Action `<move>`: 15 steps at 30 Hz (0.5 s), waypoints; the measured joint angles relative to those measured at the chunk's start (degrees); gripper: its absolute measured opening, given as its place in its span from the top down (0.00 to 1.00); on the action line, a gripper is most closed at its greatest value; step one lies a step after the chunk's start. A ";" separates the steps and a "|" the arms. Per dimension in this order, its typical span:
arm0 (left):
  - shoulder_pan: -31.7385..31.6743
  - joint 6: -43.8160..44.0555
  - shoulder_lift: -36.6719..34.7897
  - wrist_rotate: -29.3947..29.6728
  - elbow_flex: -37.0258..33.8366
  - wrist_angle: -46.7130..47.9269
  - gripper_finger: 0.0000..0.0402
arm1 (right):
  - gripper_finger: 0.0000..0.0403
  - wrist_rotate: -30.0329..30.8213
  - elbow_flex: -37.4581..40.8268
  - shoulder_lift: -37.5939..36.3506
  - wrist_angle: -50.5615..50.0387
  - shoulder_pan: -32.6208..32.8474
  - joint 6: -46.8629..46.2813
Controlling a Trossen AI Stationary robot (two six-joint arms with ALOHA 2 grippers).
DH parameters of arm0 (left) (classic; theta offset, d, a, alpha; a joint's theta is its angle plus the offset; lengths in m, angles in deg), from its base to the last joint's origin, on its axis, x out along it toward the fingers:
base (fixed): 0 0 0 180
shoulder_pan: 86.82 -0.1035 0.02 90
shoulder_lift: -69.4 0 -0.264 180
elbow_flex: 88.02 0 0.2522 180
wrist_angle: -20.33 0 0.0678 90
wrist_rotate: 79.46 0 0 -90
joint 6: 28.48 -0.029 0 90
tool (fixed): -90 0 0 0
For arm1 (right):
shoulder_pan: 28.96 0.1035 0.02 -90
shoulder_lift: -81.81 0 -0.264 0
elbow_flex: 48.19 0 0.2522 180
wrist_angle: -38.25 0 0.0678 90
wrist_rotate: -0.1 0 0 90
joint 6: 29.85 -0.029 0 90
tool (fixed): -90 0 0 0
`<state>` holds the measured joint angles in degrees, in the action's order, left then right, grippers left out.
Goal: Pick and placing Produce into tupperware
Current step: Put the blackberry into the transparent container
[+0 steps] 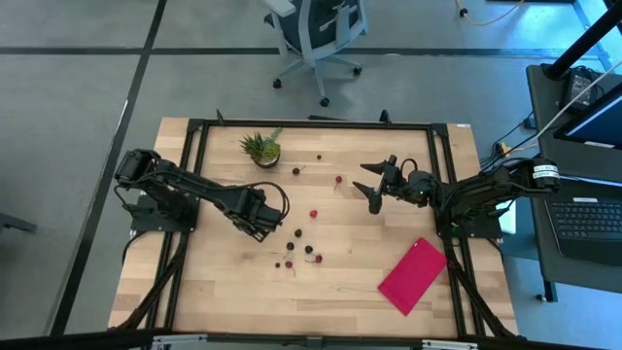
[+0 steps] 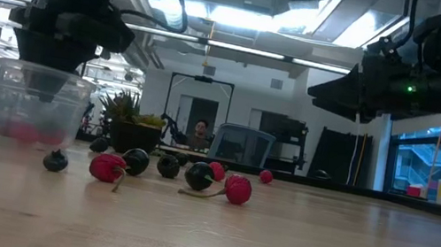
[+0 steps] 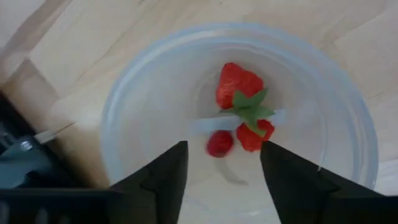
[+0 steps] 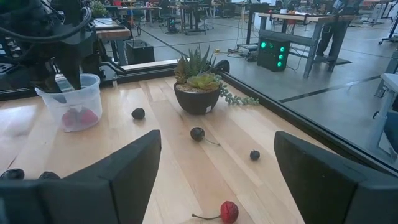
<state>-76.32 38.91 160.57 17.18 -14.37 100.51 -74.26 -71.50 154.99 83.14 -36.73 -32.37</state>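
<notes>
The left gripper (image 3: 222, 171) hangs directly above the small round translucent white plastic tupperware (image 3: 155, 81), its two dark fingers (image 3: 163, 177) standing apart and holding nothing. Straight below them, on the cup's floor, lie red pieces of produce: a larger red piece with a green leafy top (image 3: 239, 87), a small round red berry (image 3: 219, 143) and another red piece (image 3: 254, 137) touching the leafy one. In the low view the same cup (image 2: 37, 102) stands on the pale wooden table (image 2: 290, 243) with red showing through its wall, the left arm's dark body coming down over its rim.

Beside the left gripper, towards the middle of the table, loose red and dark maroon berries (image 1: 301, 248) lie scattered, a few with thin stems; in the low view they form a cluster (image 2: 167, 173) just beside the cup.

The right gripper (image 1: 374, 187) waits above the table, well apart from the cup, its fingers (image 4: 127, 171) spread wide and empty. Ahead of it sit a green spiky plant in a dark round pot (image 4: 200, 87), a dark berry with a stem (image 4: 198, 133), a smaller dark berry (image 4: 255, 154) and, nearest, a bright red stemmed berry (image 4: 229, 211). Near the right arm lies a flat pink-red rectangular piece (image 1: 412, 275).
</notes>
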 joint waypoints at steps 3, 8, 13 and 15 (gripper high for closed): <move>-0.08 0.39 -0.04 0.32 2.72 3.51 0.48 | 0.22 0.00 0.00 0.00 0.01 0.00 0.00; -1.30 -2.91 -0.07 3.81 9.60 10.15 0.47 | 0.22 0.00 0.00 0.00 0.14 0.01 0.01; -4.87 -10.84 -0.12 8.66 15.01 10.68 0.47 | 0.22 0.02 0.00 -0.01 0.31 0.00 0.00; -6.69 -13.40 -0.13 10.88 16.30 10.42 0.47 | 0.22 0.00 0.00 0.00 0.31 0.00 0.00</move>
<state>-83.02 25.51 160.44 28.07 1.93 110.93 -74.26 -71.50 154.99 83.44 -36.73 -32.37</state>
